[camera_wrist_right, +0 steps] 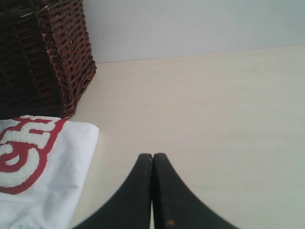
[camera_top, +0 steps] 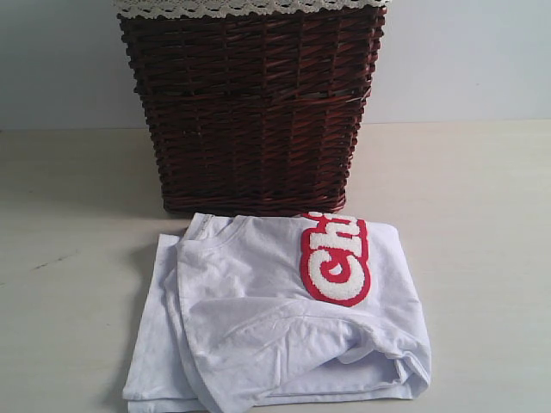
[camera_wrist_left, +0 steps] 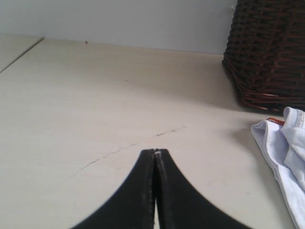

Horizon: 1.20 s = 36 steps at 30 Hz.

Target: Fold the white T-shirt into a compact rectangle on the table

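The white T-shirt (camera_top: 275,318) lies folded into a rough rectangle on the table (camera_top: 482,258), just in front of the basket, with red-and-white fuzzy lettering showing at its upper right. Its edge shows in the left wrist view (camera_wrist_left: 286,157) and its lettered corner in the right wrist view (camera_wrist_right: 43,162). My left gripper (camera_wrist_left: 155,151) is shut with nothing in it, over bare table to the shirt's left. My right gripper (camera_wrist_right: 152,155) is shut and empty too, over bare table to the shirt's right. Neither gripper appears in the exterior view.
A dark brown wicker basket (camera_top: 250,112) with a lace-trimmed liner (camera_top: 250,7) stands behind the shirt, against a pale wall (camera_top: 465,60). A thin dark crack line (camera_wrist_left: 124,150) runs across the table near my left gripper.
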Each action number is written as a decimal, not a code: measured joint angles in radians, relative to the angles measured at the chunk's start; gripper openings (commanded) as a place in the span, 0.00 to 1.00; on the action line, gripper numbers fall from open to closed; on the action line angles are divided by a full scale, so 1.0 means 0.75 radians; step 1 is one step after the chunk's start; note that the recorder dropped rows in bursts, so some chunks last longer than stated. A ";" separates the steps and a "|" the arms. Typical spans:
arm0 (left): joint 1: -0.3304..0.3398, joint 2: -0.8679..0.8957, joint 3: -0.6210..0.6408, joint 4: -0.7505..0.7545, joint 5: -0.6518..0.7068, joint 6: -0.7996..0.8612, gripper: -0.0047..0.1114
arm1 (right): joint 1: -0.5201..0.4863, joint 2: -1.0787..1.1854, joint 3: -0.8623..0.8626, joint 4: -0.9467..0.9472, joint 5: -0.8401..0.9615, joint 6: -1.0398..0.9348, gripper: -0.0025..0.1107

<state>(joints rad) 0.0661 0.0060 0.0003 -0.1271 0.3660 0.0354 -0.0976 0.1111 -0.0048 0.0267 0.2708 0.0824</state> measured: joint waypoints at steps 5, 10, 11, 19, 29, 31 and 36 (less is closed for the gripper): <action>0.000 0.000 0.000 0.000 0.000 0.000 0.04 | 0.000 0.000 0.000 0.006 0.000 -0.029 0.02; 0.000 0.000 0.000 0.000 0.000 0.000 0.04 | 0.000 0.000 0.000 0.006 0.000 -0.034 0.02; 0.000 0.000 0.000 0.000 0.000 0.000 0.04 | 0.000 0.000 0.000 0.006 0.000 -0.034 0.02; 0.000 0.000 0.000 0.000 0.000 0.000 0.04 | 0.000 0.000 0.000 0.006 0.000 -0.034 0.02; 0.000 0.000 0.000 0.000 0.000 0.000 0.04 | 0.000 0.000 0.000 0.006 0.000 -0.034 0.02; 0.000 0.000 0.000 0.000 0.000 0.000 0.04 | 0.000 0.000 0.000 0.006 0.000 -0.034 0.02; 0.000 0.000 0.000 0.000 0.000 0.000 0.04 | 0.000 0.000 0.000 0.006 0.000 -0.034 0.02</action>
<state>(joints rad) 0.0661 0.0060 0.0003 -0.1271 0.3660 0.0354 -0.0976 0.1111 -0.0048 0.0311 0.2708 0.0566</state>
